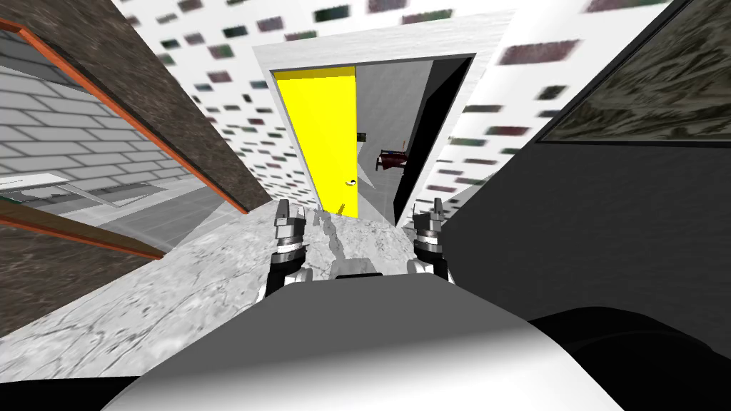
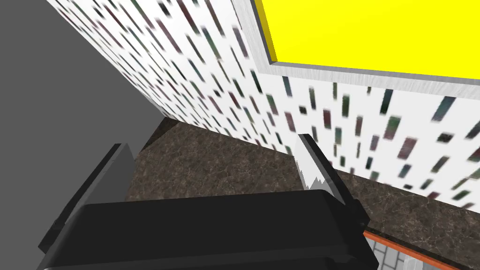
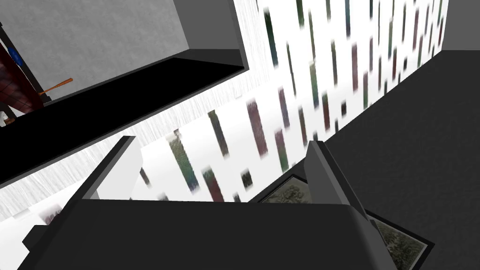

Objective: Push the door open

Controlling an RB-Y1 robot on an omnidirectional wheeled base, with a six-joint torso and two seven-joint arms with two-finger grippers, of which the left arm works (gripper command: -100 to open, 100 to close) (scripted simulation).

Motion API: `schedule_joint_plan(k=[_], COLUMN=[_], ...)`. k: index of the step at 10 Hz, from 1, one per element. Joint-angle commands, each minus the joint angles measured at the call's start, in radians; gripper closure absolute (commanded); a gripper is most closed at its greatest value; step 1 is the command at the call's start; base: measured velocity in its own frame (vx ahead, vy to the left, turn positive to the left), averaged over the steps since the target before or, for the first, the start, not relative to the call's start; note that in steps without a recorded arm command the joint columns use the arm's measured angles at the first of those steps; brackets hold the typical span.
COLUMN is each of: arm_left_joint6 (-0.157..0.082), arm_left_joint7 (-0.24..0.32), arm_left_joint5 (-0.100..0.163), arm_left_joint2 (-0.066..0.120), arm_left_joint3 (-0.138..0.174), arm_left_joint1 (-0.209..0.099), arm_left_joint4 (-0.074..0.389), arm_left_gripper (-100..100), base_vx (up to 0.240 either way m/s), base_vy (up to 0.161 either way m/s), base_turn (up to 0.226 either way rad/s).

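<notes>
While the flat yellow door (image 1: pixel 318 135) stands part-open in its pale grey frame (image 1: pixel 371 47) well ahead, left gripper (image 1: pixel 283 210) and right gripper (image 1: pixel 436 207) hang raised, jaws spread and empty, probably readied to push.

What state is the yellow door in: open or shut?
Partly open: the yellow door covers only the left half of its frame; a grey room shows beside it.

Within the grey-framed doorway (image 1: pixel 385 48), a flat yellow door (image 1: pixel 318 135) fills the left half; the right lies open. A brown speckled slab (image 1: pixel 178 121), perhaps a wall, and a dark grey wall (image 1: pixel 607 214) flank the approach.
</notes>
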Motion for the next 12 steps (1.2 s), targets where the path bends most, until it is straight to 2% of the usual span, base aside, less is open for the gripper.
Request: schedule_joint_plan(k=[1, 3, 9, 12], arm_left_joint6=[-0.004, -0.009, -0.036, -0.047], arm_left_joint7=[-0.005, -0.011, -0.044, -0.057], arm_left_joint5=[0.009, 0.02, 0.077, 0.1], arm_left_joint2=[0.009, 0.02, 0.061, 0.074], arm_left_joint3=[-0.011, -0.026, -0.102, -0.133], arm_left_joint1=[-0.007, -0.017, -0.064, -0.084], arm_left_joint4=[0.02, 0.046, 0.178, 0.231], arm_left_gripper=[-100, -100, -100, -100], base_vx=[0.11, 0.184, 0.207, 0.16], base_vy=[-0.023, 0.003, 0.037, 0.016], base_turn=[0.01, 0.016, 0.021, 0.02])
